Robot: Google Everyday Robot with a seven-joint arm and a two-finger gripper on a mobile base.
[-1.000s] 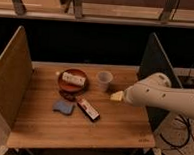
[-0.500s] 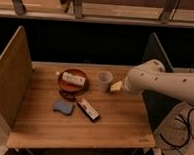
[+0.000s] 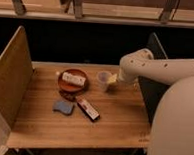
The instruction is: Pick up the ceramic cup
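The ceramic cup [image 3: 104, 80] is small, pale and tapered. It stands upright on the wooden table [image 3: 112, 125], just right of the reddish-brown dish [image 3: 65, 85]. My gripper [image 3: 113, 80] is at the end of the white arm [image 3: 156, 66], which reaches in from the right. It sits right beside the cup's right side, but higher than the cup, and does not touch it. A yellowish part of the gripper shows next to the cup.
The brown dish holds a white packet [image 3: 73, 79]. A blue sponge [image 3: 63, 107] and a red-and-white bar [image 3: 88, 109] lie in front of the dish. A wooden side panel [image 3: 10, 81] bounds the left, a dark panel [image 3: 154, 46] the right. My white body [image 3: 174, 127] fills the lower right.
My arm has swung toward the back left, bringing the gripper from the table's right side closer to the cup. The cup and other objects have not moved.
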